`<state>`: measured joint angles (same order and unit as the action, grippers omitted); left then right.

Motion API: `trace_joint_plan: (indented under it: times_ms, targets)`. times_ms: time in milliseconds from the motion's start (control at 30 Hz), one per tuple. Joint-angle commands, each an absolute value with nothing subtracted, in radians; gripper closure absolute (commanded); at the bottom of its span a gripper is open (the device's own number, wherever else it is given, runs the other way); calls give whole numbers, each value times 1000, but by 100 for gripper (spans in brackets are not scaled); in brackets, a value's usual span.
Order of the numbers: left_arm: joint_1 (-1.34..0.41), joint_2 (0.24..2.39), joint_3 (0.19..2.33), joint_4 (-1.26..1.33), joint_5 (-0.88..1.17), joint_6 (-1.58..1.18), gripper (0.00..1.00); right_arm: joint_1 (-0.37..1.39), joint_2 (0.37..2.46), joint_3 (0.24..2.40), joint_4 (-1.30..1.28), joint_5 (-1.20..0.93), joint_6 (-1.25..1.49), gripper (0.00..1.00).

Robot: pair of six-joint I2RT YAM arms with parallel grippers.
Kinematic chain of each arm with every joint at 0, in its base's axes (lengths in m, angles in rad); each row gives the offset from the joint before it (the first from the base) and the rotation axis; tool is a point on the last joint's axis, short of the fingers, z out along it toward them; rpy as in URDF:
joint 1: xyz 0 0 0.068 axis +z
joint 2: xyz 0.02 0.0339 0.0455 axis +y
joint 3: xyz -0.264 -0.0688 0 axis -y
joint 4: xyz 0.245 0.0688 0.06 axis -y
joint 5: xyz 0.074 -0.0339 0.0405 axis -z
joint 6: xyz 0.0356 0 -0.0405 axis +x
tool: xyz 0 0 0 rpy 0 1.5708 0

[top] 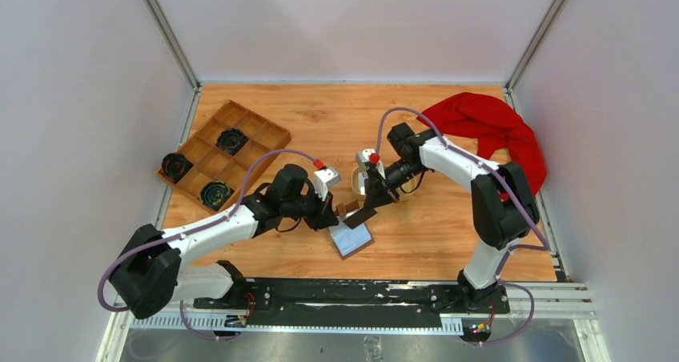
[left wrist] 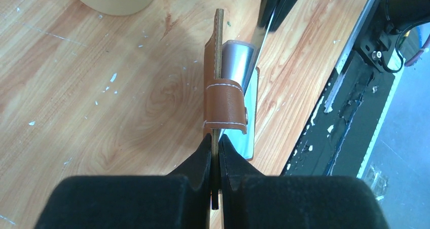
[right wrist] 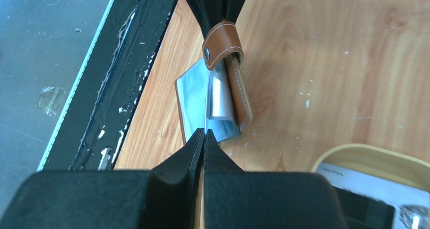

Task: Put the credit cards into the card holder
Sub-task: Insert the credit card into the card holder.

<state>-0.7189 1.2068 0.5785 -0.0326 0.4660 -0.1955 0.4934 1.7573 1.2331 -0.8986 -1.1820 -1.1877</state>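
Observation:
The brown card holder point(top: 352, 239) lies open on the table near the front edge, its grey pockets facing up. My left gripper point(top: 339, 214) is shut on its upright brown flap point(left wrist: 224, 101), as the left wrist view point(left wrist: 215, 141) shows. My right gripper point(top: 359, 216) is shut on a thin card point(right wrist: 207, 110) seen edge-on. The card's far end reaches into the holder's grey pocket point(right wrist: 195, 94). The card also shows in the left wrist view point(left wrist: 259, 39). More whitish cards point(right wrist: 355, 181) lie in the oval tan dish point(right wrist: 378, 152).
The tan dish point(top: 383, 187) sits just behind the holder under the right arm. A wooden compartment tray point(top: 202, 163) with black round items stands at back left. A red cloth point(top: 496, 130) lies at back right. A black rail point(top: 344, 294) runs along the front edge.

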Motion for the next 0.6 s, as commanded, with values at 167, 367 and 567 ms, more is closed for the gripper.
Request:
trace_joint_plan:
  times_ms: [167,367,567]
  targets:
    - [-729,1185,606,-21,532,-188,100,441,1634,1229,-965,-1236,-1264,100]
    - [-728,1166,617,-19,569,-225,100,442,1631,1215,-965,-1208,-1288,100]
    - [-727,1162,636,-13,615,-254,100,440,1603,1195,-963,-1173,-1323,100]
